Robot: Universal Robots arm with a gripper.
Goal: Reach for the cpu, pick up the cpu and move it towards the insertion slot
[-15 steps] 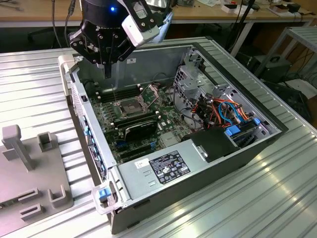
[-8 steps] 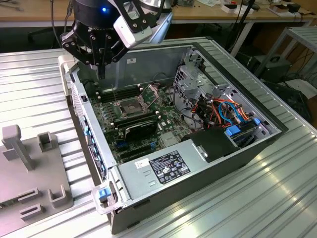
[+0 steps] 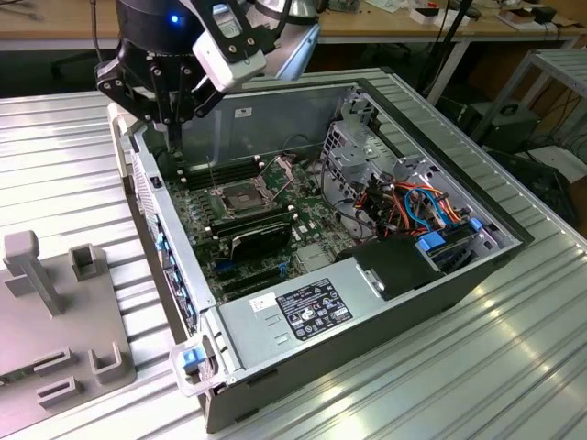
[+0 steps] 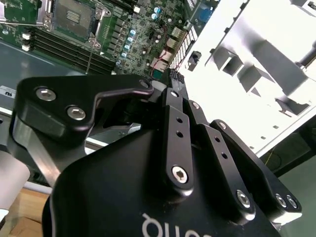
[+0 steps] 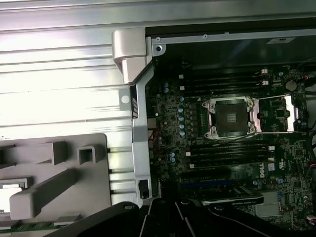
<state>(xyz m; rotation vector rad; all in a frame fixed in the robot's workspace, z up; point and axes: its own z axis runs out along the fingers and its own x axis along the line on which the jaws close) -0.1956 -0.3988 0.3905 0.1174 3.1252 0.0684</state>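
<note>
- Closed, by the look of the fingers (image 4: 171, 91) in the second wrist view, with the tips pressed close together.
- No cpu is pinched between them.
- Hanging high up with the gripper (image 3: 172, 137), near the insertion slot (image 3: 240, 197) but off to one side of it, not over it.
- Right under the gripper: the edge of the board, just inside the wall of the computer case (image 3: 145, 197).
- Dark and bare in the middle of the insertion slot, with no chip inside and its metal lid (image 5: 289, 113) flipped open just beside it.
- Well apart from the insertion slot, outside the case: a grey holder (image 5: 59, 163) with a pale flat patch (image 5: 9, 192) in it. Maybe the cpu, but too bright to be sure.
- The picking up is not done. Not yet over the insertion slot.
</note>
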